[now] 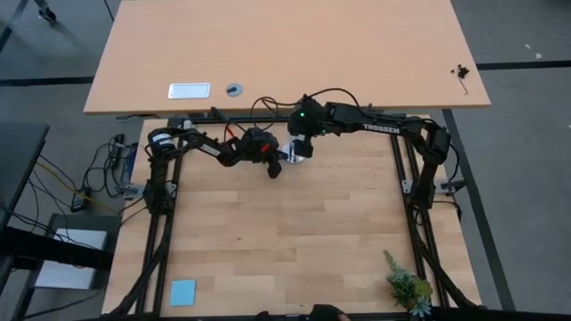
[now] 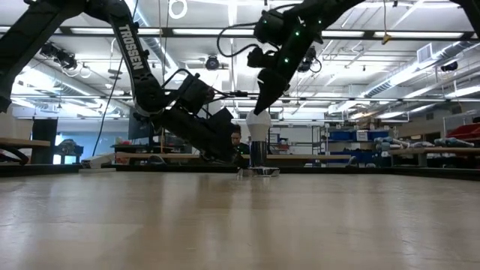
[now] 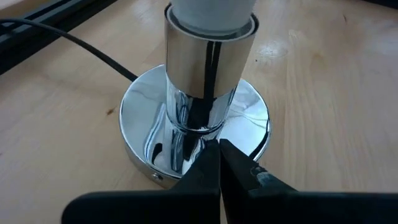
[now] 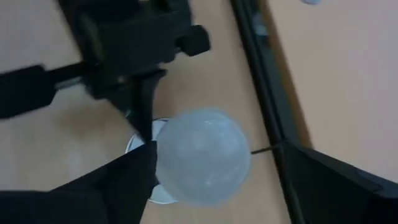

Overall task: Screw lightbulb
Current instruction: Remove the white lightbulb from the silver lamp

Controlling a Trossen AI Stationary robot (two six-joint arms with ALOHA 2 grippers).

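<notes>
The white lightbulb (image 2: 259, 122) stands upright with its base in the chrome socket tube (image 3: 208, 56), which rises from a round chrome base disc (image 3: 249, 118) on the table. My right gripper (image 4: 214, 155) is open above it, pointing down, with one finger on each side of the bulb's globe (image 4: 202, 155). One finger (image 4: 124, 177) lies right by the glass and the other (image 4: 323, 180) stands clear of it; I cannot tell whether any finger touches. My left gripper (image 3: 219, 146) is shut and low at the disc's left side. My left gripper holds its shut fingertips (image 3: 208, 162) low at the chrome base disc, close by the foot of the socket tube. The fingers come slanting down from the table's left side. The disc lies flat on the table.
A black cord (image 3: 93, 53) runs from the disc toward the far rail (image 1: 268, 114). A blue square (image 1: 183, 292) lies at the near left and a small green plant (image 1: 406, 287) at the near right. A second table (image 1: 285, 53) stands beyond.
</notes>
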